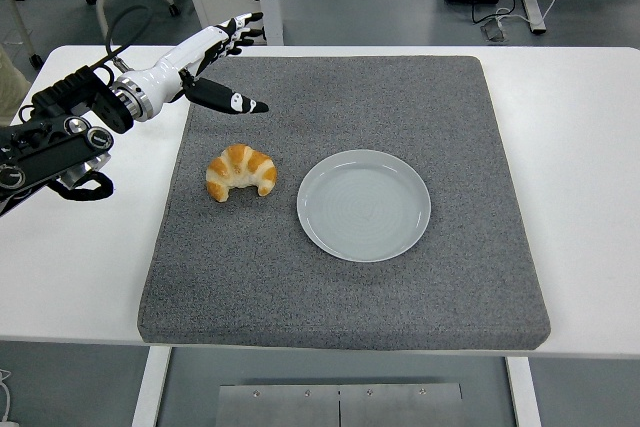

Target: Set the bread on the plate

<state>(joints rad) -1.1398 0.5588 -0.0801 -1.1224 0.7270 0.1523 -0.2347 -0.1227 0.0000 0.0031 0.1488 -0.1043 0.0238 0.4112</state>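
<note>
On white table [580, 147]: grey mat [340, 277] covers centre, likely as work surface. Plate [364, 205] mid-mat, bare, awaiting bread. Croissant [240, 171] just left of plate, apart from it. Left hand [205, 57] above mat's far-left corner, fingers spread, thumb toward croissant, holding nothing: probably pre-grasp.
</note>
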